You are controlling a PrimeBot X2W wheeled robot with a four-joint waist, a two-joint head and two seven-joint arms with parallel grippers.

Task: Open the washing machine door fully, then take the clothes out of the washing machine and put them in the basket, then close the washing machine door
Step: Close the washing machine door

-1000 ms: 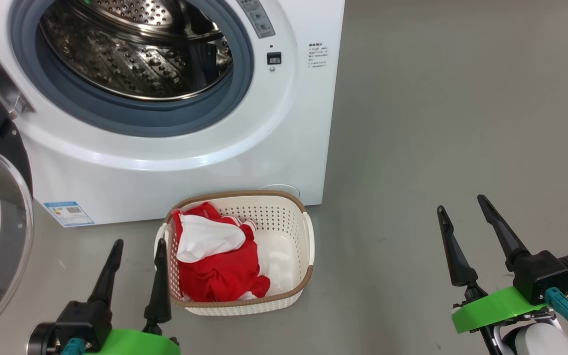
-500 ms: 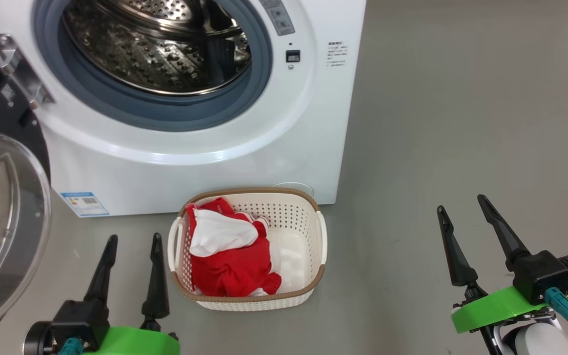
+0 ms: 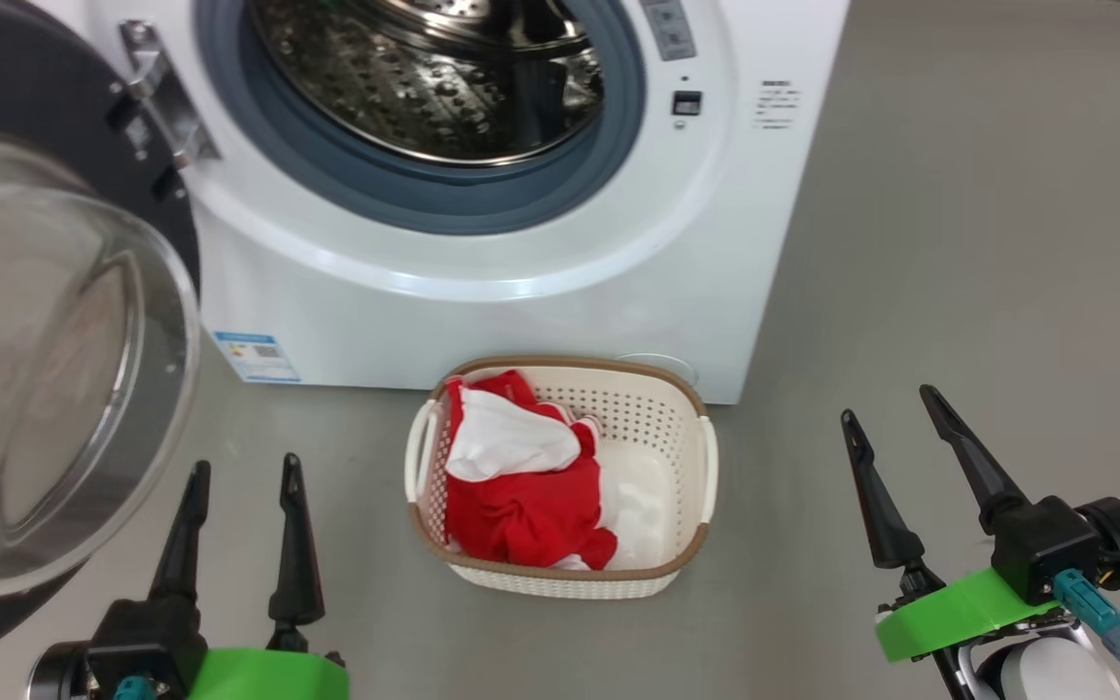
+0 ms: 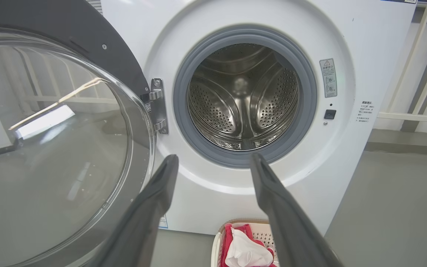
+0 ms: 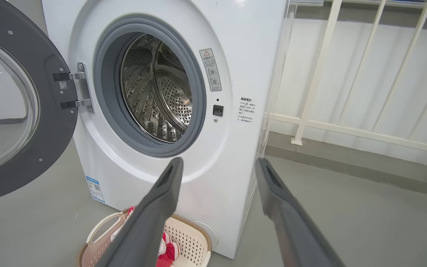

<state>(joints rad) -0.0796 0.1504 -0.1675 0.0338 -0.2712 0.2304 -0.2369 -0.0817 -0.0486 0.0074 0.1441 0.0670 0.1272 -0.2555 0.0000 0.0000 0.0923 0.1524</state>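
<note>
The drum (image 4: 243,100) of the washing machine (image 3: 521,311) looks bare in both wrist views, and the red-and-white clothes (image 3: 521,486) lie heaped in the 9 o'clock half of the basket (image 3: 560,583); so the step in hand is, I judge, closing the washing machine door (image 3: 45,369).

The door hangs swung out at 9 o'clock in the head view, on the steel hinge (image 3: 157,92) at the 9 o'clock edge of the opening; being round it has no long axis, its hinge line runs upright, and the glass bowl bulges toward the robot. The basket sits on the floor just before the machine's foot, at 6 o'clock from the opening; its long axis seems to run 9 to 3, along the machine's front, with a white handle at each end.

The left claw (image 3: 244,465), at 7 o'clock, stands moderately wide and empty, near the door's lower edge; the right claw (image 3: 888,402), at 4 o'clock, is likewise parted and empty, well apart from the basket.

To do it well, the left claw should press the black rim far from the hinge, not the glass; follow the door's arc toward 3 o'clock; push until the latch catches; whether the rim clears the basket cannot be told.
</note>
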